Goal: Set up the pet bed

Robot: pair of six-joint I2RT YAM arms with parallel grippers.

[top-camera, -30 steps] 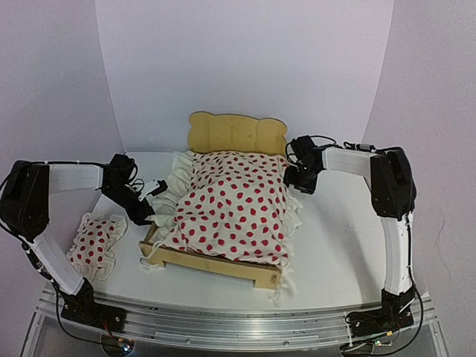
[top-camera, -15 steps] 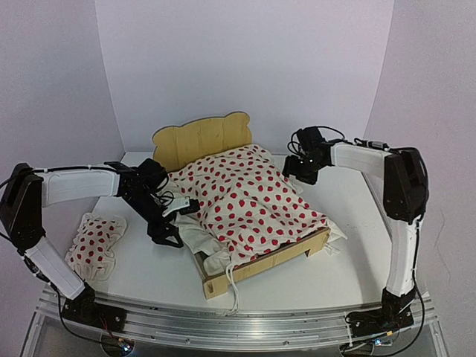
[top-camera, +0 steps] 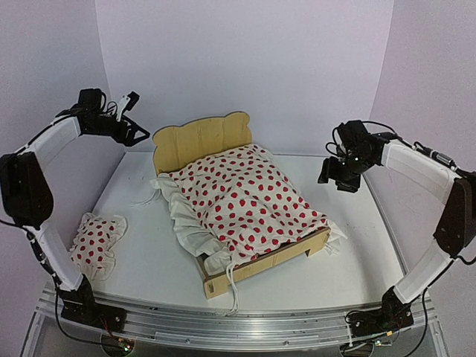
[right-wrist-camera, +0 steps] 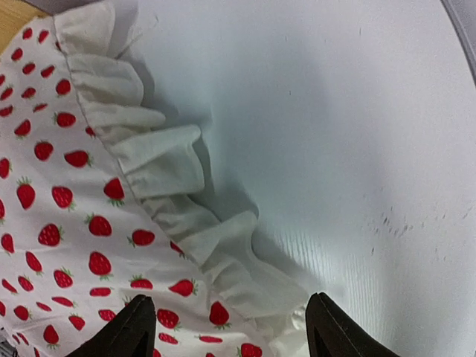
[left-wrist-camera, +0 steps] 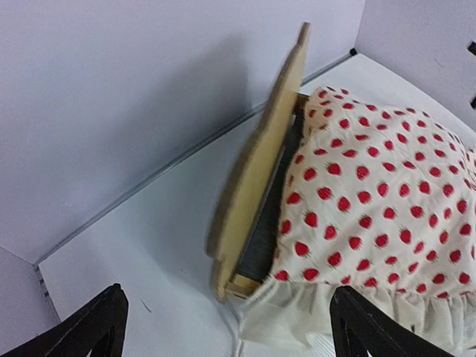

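The pet bed (top-camera: 202,140) stands slanted in the middle of the table, its scalloped headboard at the back left and its low footboard (top-camera: 262,265) at the front. A cream red-dotted ruffled cloth (top-camera: 245,197) covers it. A small red-dotted pillow (top-camera: 97,244) lies on the table at the front left. My left gripper (top-camera: 134,119) hangs open in the air behind the headboard's left end, holding nothing. The left wrist view shows the headboard (left-wrist-camera: 256,163), a strip of dark mattress (left-wrist-camera: 269,219) and the cloth (left-wrist-camera: 372,186) below the gripper (left-wrist-camera: 227,294). My right gripper (top-camera: 340,177) is open above the table, right of the bed, over the cloth's ruffle (right-wrist-camera: 160,160).
White walls close in the table at the back and on both sides. Bare white tabletop (top-camera: 149,253) lies between the pillow and the bed, and more (right-wrist-camera: 342,111) to the right of the cloth. A cloth tie (top-camera: 232,286) hangs over the footboard's front corner.
The bed has turned slantwise since a second ago. My left gripper rose from the bed's left side to the back left and opened wider. My right gripper drew off to the right.
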